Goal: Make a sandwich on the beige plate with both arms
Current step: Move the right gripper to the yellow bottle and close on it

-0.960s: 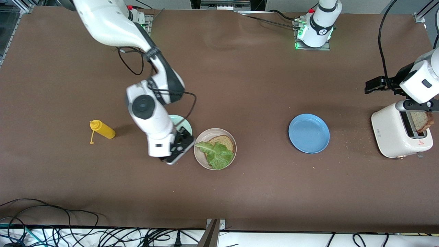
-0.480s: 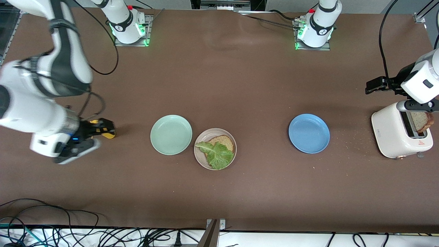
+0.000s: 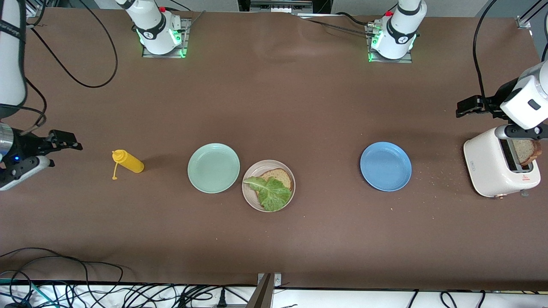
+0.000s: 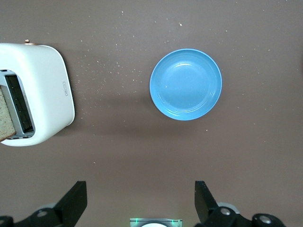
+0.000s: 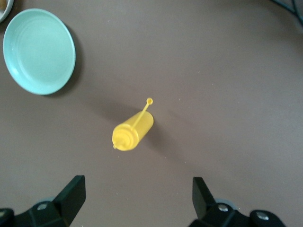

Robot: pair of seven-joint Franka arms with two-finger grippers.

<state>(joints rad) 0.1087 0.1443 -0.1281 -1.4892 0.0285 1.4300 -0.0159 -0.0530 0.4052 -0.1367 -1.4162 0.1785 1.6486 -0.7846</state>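
— Where's the sandwich?
— Unfinished: one bread slice (image 3: 280, 176) under lettuce (image 3: 270, 192) on the beige plate (image 3: 250, 197), mid-bench.
— Your fingers?
— My left fingers (image 4: 204, 201) spread empty by the toaster (image 3: 488, 169); right fingers (image 5: 203, 196) spread above the mustard bottle (image 5: 132, 131).

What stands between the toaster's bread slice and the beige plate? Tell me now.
Only the blue plate lies on the table between the toaster, with its bread slice, and the beige plate. It is low and flat, so a lifted slice should pass over it. The left pincer is open near the toaster.
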